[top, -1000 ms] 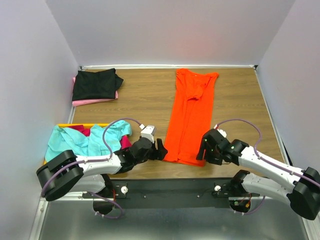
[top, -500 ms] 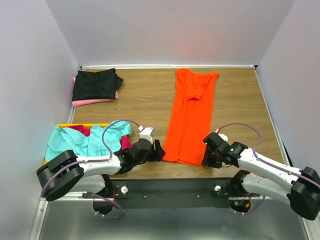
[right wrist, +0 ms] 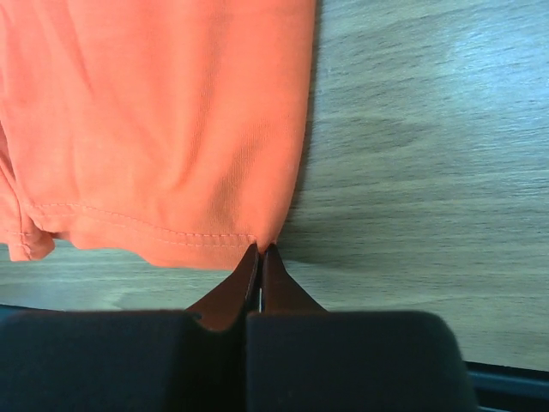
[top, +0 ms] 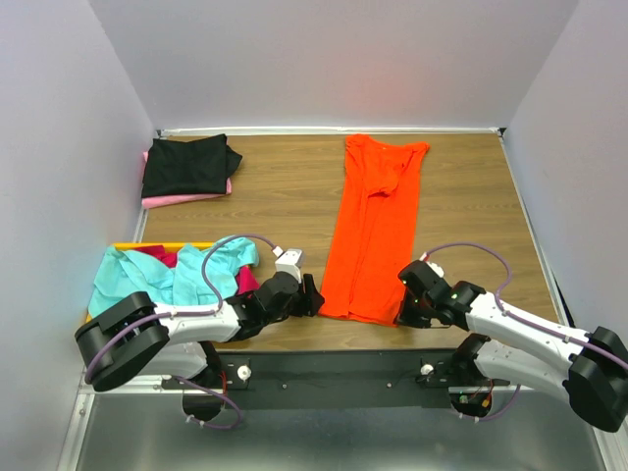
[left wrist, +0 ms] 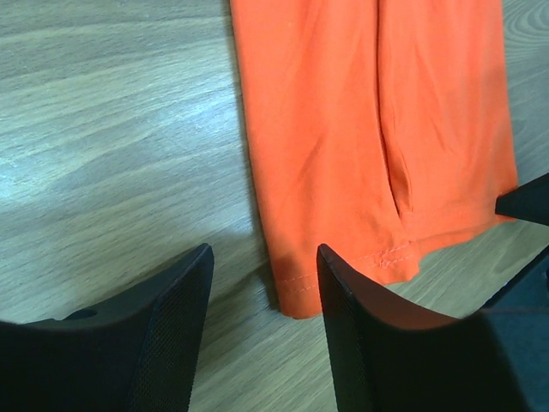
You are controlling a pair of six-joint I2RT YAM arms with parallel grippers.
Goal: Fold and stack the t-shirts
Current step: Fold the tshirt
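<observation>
While the orange t-shirt (top: 373, 235) lies folded lengthwise into a long strip, running from the far edge of the bench (top: 275, 196) to its near edge right of centre, we find both arms at its near hem. The left pincer (left wrist: 264, 330) stands open, its fingers either side of the hem's left corner and gripping nothing. The right pincer (right wrist: 260, 253) is closed tight at the hem's right corner; whether it has nipped any cloth we cannot tell.

We judge the job less than half done. At the far left corner the black t-shirt (top: 188, 164) lies folded on the pink t-shirt (top: 167, 201), a stack of two. The orange one has yet to get its cross folds and a place on that stack. The teal t-shirt (top: 167, 275) and the magenta t-shirt (top: 247, 281) lie crumpled in the yellow tray (top: 147, 245) at the near left edge, both unfolded.
</observation>
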